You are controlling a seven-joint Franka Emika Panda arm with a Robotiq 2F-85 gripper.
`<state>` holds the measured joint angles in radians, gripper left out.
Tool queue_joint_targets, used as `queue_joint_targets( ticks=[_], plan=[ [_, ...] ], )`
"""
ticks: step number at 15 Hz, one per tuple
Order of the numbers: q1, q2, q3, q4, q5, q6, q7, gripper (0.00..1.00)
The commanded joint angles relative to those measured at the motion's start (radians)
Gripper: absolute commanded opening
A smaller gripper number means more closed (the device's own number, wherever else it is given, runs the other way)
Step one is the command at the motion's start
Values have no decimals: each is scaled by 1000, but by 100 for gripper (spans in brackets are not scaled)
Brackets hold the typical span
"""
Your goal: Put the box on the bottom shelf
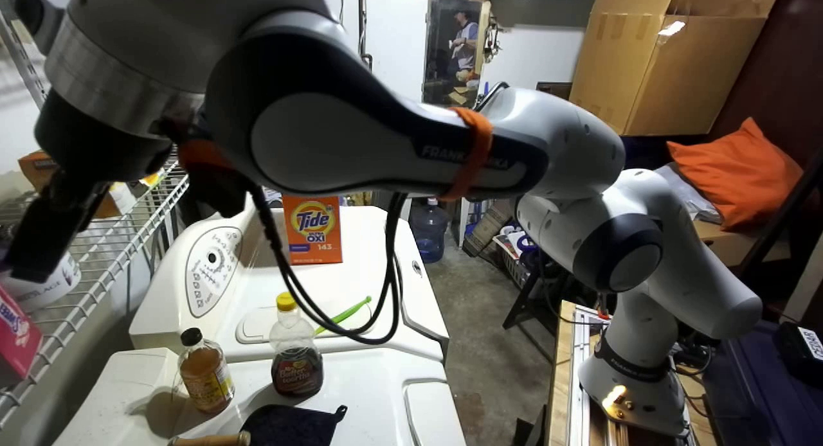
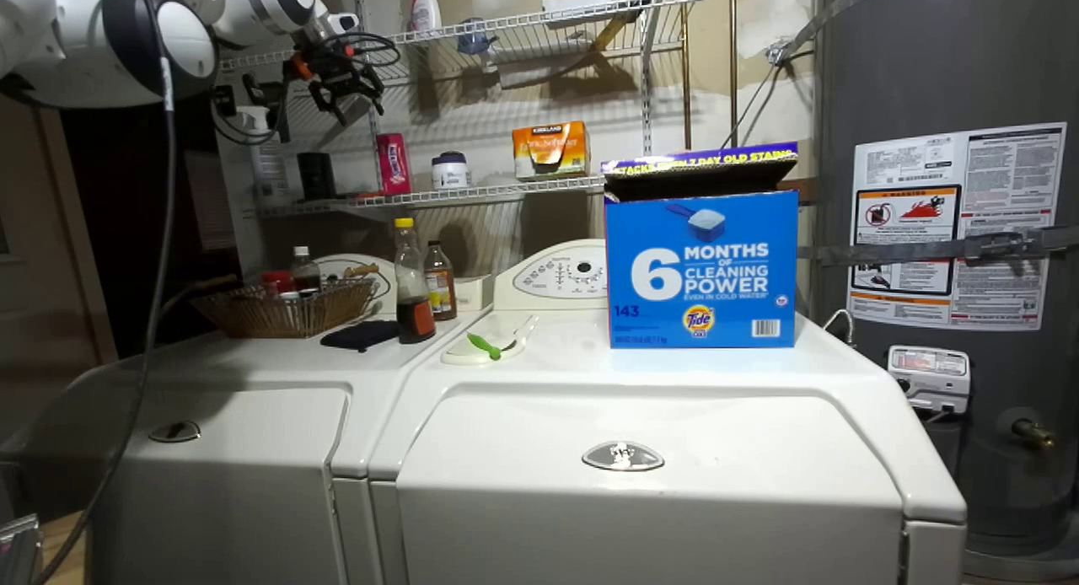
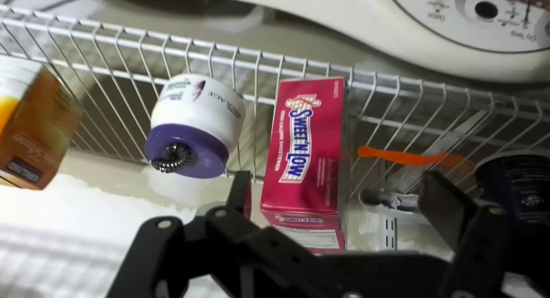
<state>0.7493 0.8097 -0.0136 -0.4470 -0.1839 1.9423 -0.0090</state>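
The pink-and-white box (image 3: 305,147) stands upright on the white wire bottom shelf (image 3: 262,55). It shows on that shelf in both exterior views too (image 2: 394,163) (image 1: 16,337). My gripper (image 3: 337,182) is open and empty. In the wrist view the box lies between the two fingers, nearer the left one, with gaps on both sides. In an exterior view the gripper (image 2: 359,113) hangs above and slightly left of the box, apart from it. In an exterior view the gripper (image 1: 38,240) covers part of the shelf, and the picture's edge cuts off the box.
On the bottom shelf are a white jar with purple lid (image 3: 197,122), an orange carton (image 2: 550,151), an orange strip (image 3: 404,156) and a dark canister (image 2: 316,174). The upper wire shelf (image 2: 539,20) runs above. The detergent box (image 2: 700,265) and bottles (image 2: 415,307) stand below.
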Motion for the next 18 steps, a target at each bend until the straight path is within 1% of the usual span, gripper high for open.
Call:
queue_joint_targets(
  ticks=[1, 3, 4, 8, 9, 10, 12, 13, 15, 18],
  plan=[
    [50, -102, -15, -47, -26, -254, 107, 100],
    [47, -122, 25, -45, 26, -372, 142, 100],
    [33, -119, 59, -34, 71, -387, 155, 100],
    [13, -112, 103, -38, 154, -480, 283, 100],
    [12, -99, 105, -25, 166, -530, 315, 100],
    [5, -67, 120, 21, 193, -576, 335, 100],
    [-8, -50, 151, 20, 245, -653, 346, 100],
    [14, -43, 120, 49, 190, -615, 316, 100],
    [7, -33, 134, 46, 211, -646, 327, 100],
    [5, -32, 138, 42, 215, -647, 329, 100]
  ],
)
